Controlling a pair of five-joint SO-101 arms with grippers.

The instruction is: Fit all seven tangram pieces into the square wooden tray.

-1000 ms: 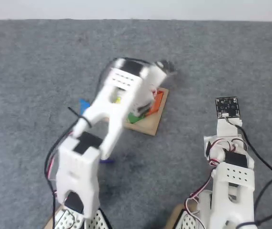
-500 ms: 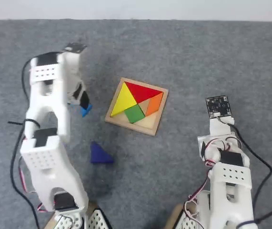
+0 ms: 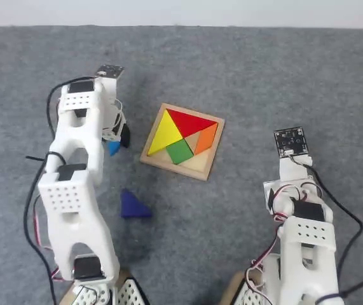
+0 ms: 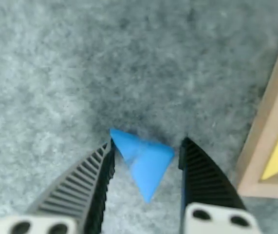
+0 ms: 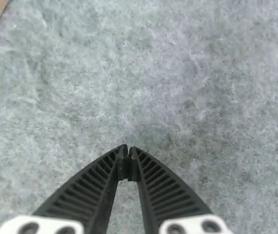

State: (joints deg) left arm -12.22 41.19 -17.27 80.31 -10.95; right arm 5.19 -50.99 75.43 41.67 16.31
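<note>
1. Triangle in light blue (image 4: 143,158) lies flat on the grey mat (image 3: 264,70), just beside the square wooden tray (image 3: 198,169) but not in it.
2. My left gripper (image 4: 147,142) is down over it, jaws apart, one finger on each side, neither clearly touching yet.
3. I judge the risk to be the closing itself. The fingers face slanted edges and a corner, so the squeeze could spin the thin piece or pop it out.
4. The finger on the tray side sits near the rim, so any drift that way could nudge the tray.
5. Yellow (image 3: 161,135), red (image 3: 191,120), orange (image 3: 207,138) and green (image 3: 180,152) pieces are seated. A knock could unseat them.
6. A dark blue triangle (image 3: 133,206) waits on the mat, well apart from the tray.
7. My right gripper (image 5: 128,151) hangs over bare mat, jaws together on nothing.
</note>
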